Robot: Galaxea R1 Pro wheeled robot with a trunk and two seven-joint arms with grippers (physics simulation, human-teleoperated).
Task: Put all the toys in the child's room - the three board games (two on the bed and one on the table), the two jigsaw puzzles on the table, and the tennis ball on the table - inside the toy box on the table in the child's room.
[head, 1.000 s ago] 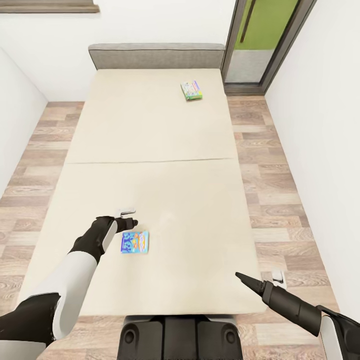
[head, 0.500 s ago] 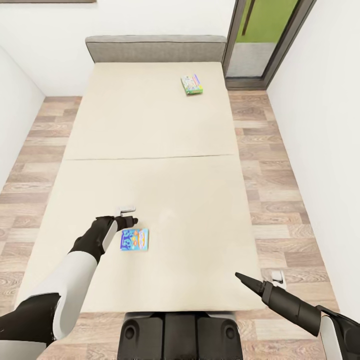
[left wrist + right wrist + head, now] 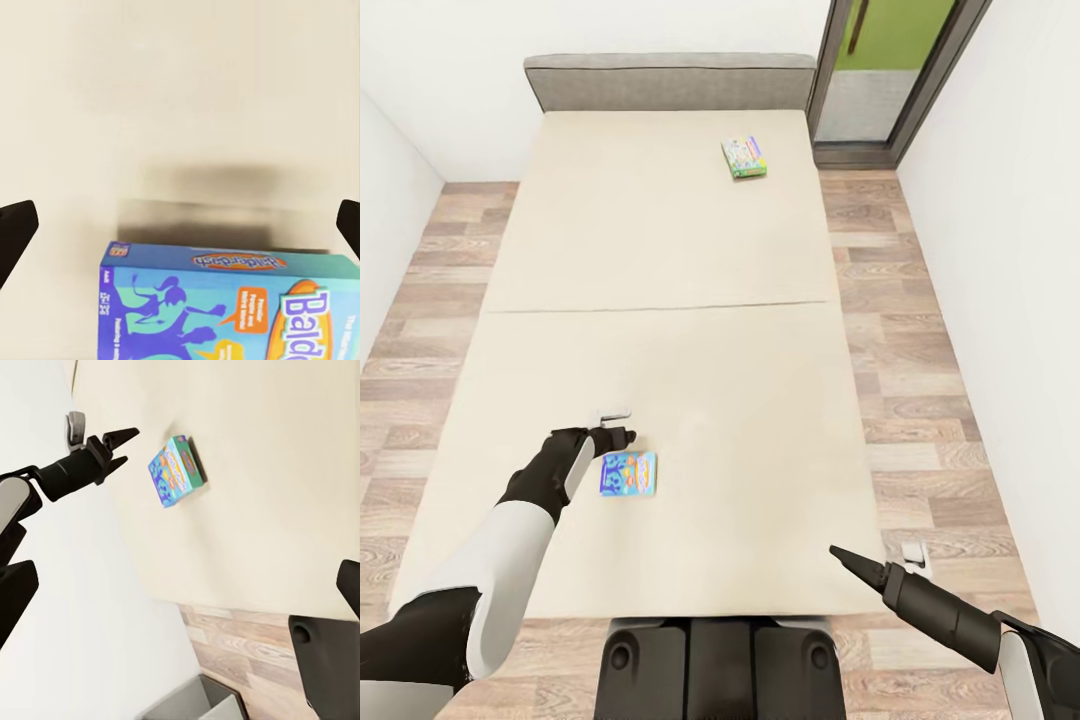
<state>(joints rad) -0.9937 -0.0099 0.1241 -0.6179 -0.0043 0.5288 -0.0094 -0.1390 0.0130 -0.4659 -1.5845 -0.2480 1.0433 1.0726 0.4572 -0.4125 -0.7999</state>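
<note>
left claw (image 3: 615, 428) apart, just above blue box (image 3: 628, 473) on bed (image 3: 660, 250) | right claw (image 3: 875, 562) seemingly apart, off bed corner | green box (image 3: 744, 157) near headboard (image 3: 668, 80)

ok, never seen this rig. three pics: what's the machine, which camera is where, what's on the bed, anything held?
It's a simulated two-armed wheeled robot. The big picture is from its head, looking down over a bed. The other two come from cameras by each gripper. On the sheet lie two board games: a blue box near the robot and a white-and-green box up by the headboard. The left gripper is open beside the blue box, not gripping it. The right gripper is open over the bed's near corner. Nothing is held.
</note>
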